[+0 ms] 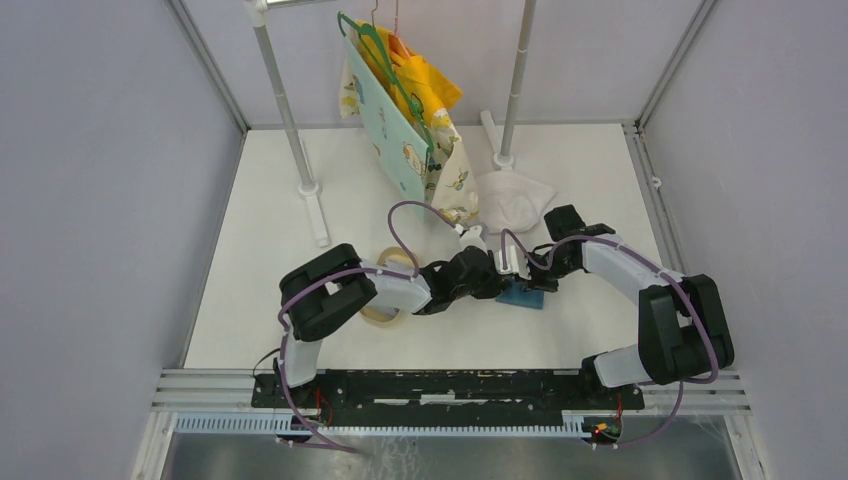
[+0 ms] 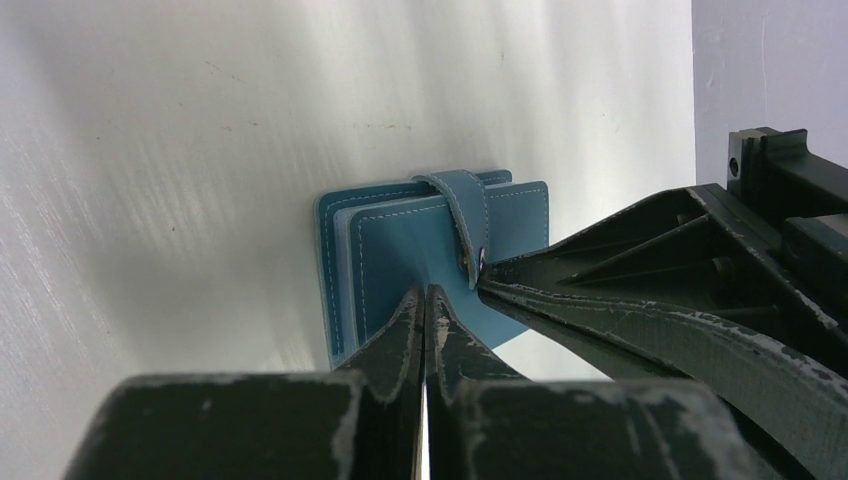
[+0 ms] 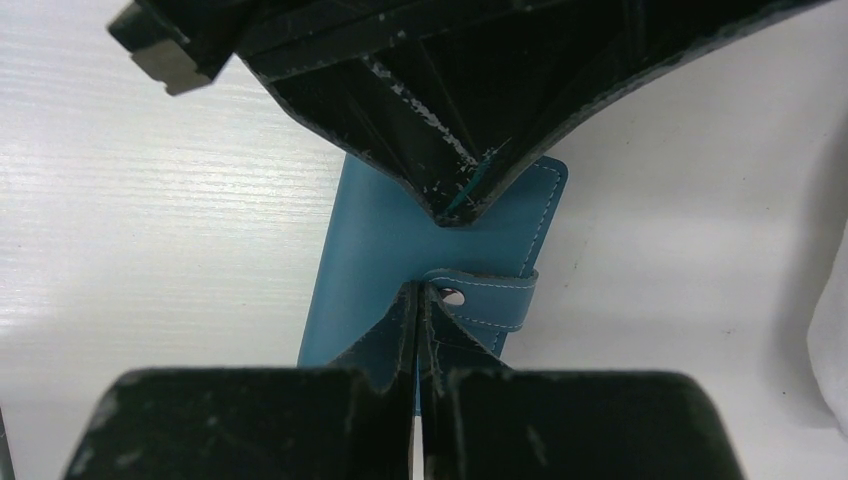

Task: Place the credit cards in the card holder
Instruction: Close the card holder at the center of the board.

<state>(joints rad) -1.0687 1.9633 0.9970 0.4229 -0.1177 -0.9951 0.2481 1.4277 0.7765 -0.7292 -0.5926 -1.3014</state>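
Note:
The blue card holder (image 1: 524, 296) lies flat on the white table between the two grippers. Its strap and snap button (image 3: 452, 296) lie over its face. My left gripper (image 2: 428, 292) is shut, its tips resting on the holder's face (image 2: 400, 250). My right gripper (image 3: 420, 290) is shut, its tips touching the holder (image 3: 370, 230) right beside the snap on the strap. The two grippers meet tip to tip over the holder, left (image 1: 497, 282) and right (image 1: 528, 272) in the top view. No black credit cards show in any view.
A tan oval tray (image 1: 385, 312) lies by the left arm's elbow. A crumpled white cloth (image 1: 515, 200) lies behind the grippers. A clothes rack with hanging fabric (image 1: 400, 110) stands at the back, with its feet (image 1: 315, 215) on the table.

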